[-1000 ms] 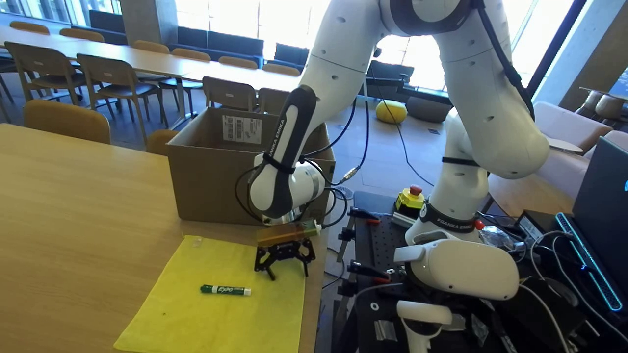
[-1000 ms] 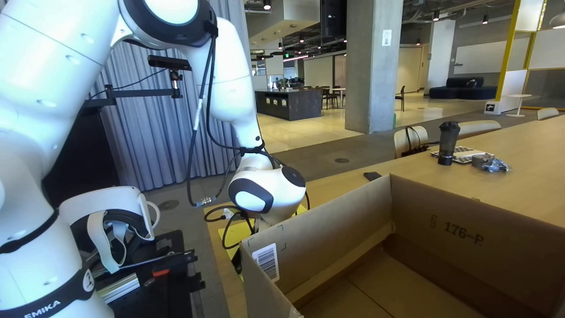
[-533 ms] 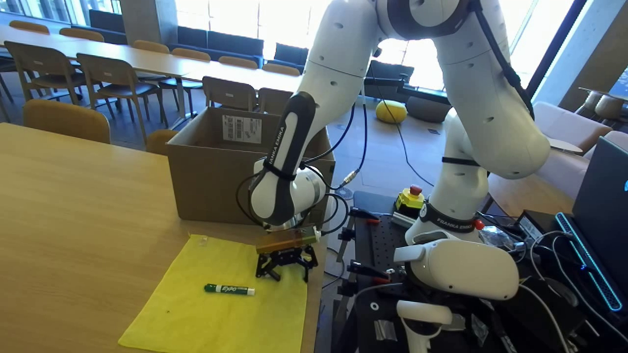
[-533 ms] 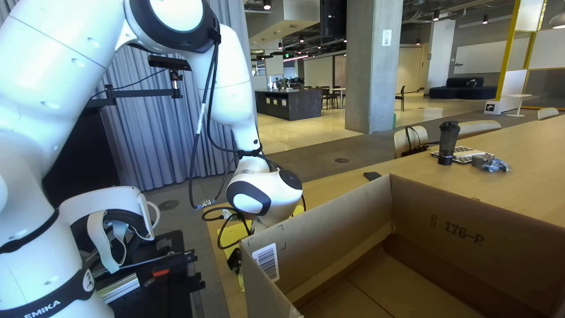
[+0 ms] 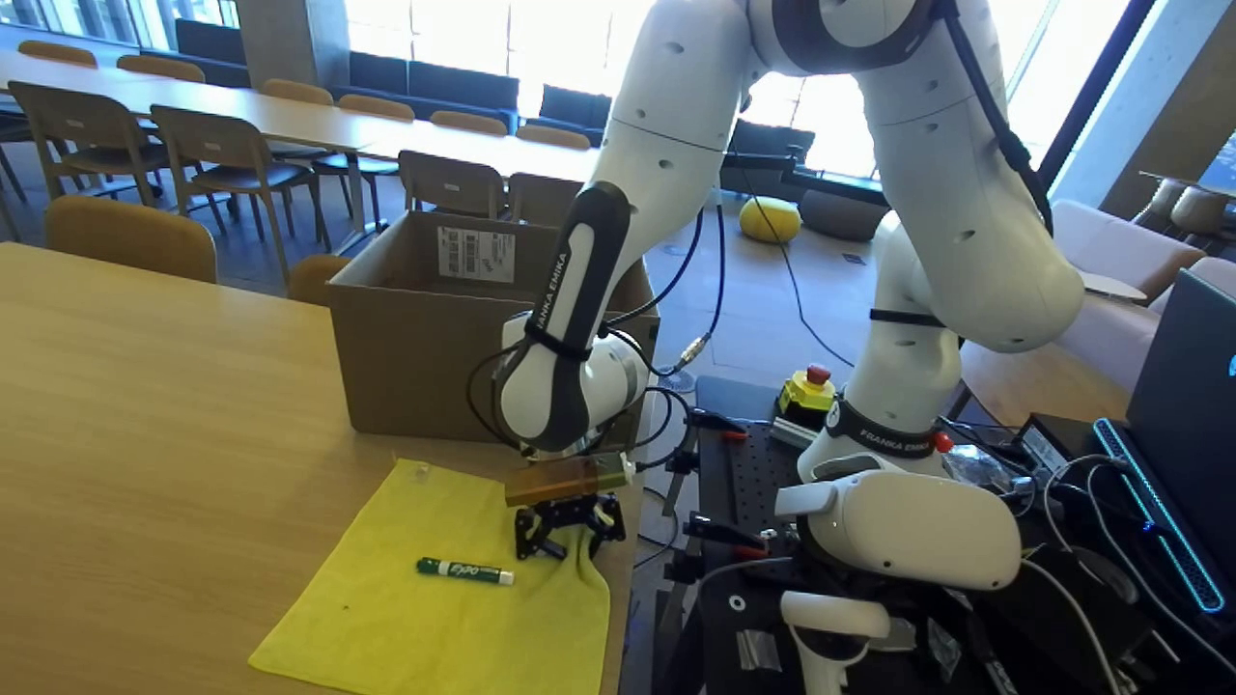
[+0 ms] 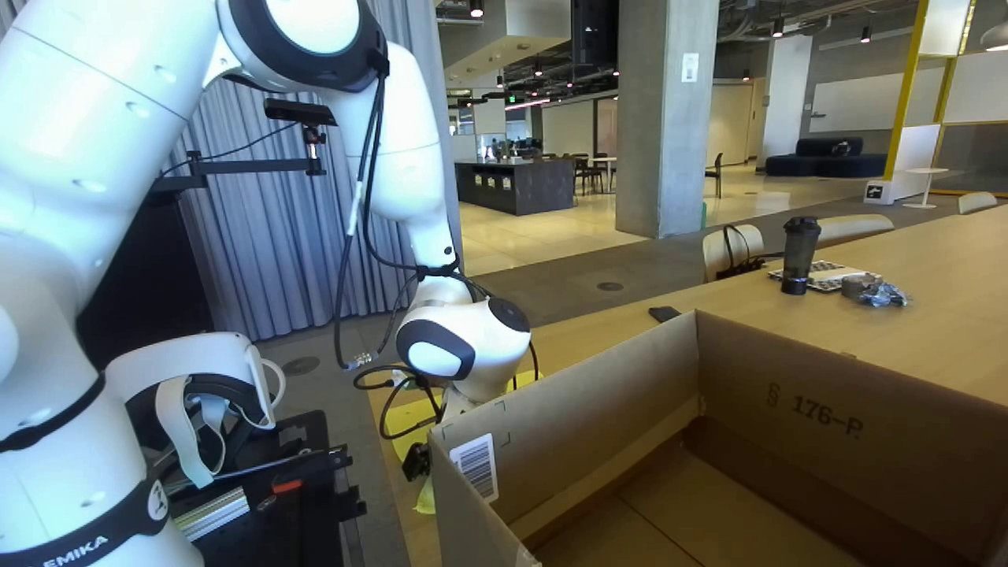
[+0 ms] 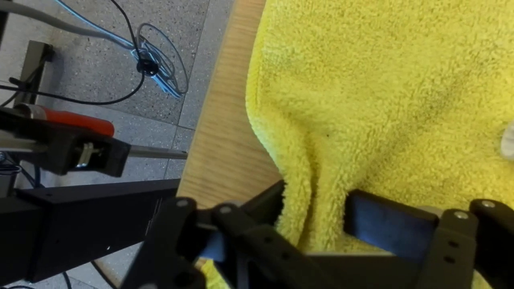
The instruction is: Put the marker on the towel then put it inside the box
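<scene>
The green marker with a white end lies on the yellow towel, which is spread at the table's edge. Raised folds near that edge are pinched by my gripper. In the wrist view both fingers press against the bunched cloth, which fills the gap of the gripper. A white tip, likely the marker's end, shows at the right border there. Behind the towel stands the open brown cardboard box. It hides most of the gripper from an exterior view, where the box wall is close.
The wooden table ends just right of the towel. Beyond lies the robot's black base cart with a white headset on it. A phone, a dark bottle and crumpled foil lie farther along the table.
My gripper has come down a little, and its fingers have closed on the cloth. The towel has wrinkled and slid right in an exterior view, carrying the marker along and turning it slightly.
</scene>
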